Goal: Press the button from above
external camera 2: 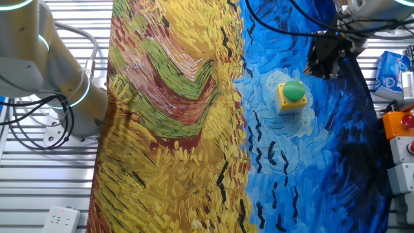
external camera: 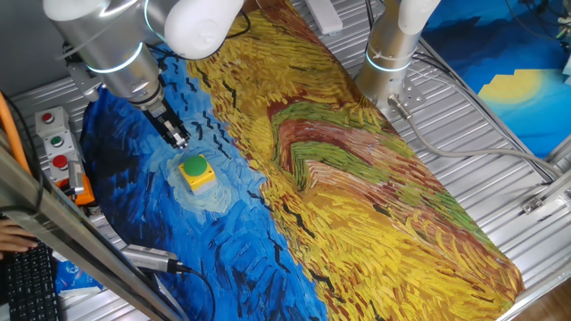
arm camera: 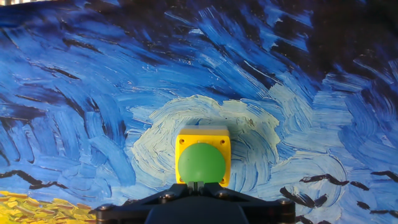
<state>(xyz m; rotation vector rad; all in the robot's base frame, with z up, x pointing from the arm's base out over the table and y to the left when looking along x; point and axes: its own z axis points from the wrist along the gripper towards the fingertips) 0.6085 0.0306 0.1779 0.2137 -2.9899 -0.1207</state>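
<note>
The tabletop [external camera: 500, 143] is ribbed metal, mostly covered by a painted cloth [external camera: 357, 178] of blue swirls on one side and yellow field on the other. The cloth probably serves only as a patterned background, since it lies flat with nothing folded in it.

The arm [external camera: 116, 53] reaches in over the blue half, near the edge of the tabletop where the control box sits. Its jaws [external camera: 176, 135] hang in the air just beside the button [external camera: 196, 169] and above it, not touching. The hand view looks down on the green dome, so the arm seems lined up for a push from above, and the task looks barely begun. The jaws are closed; they hold nothing that I can see.

A second arm [external camera: 393, 53] is mounted at the opposite edge, well apart.

The grey control box [external camera: 55, 138], with small red and green buttons, sits near that same edge of the tabletop, off the cloth. An orange part [external camera 2: 396, 123] lies beside it.

The button stands upright on its yellow base within a pale swirl of the blue half. Nothing lies between it and the jaws.
</note>
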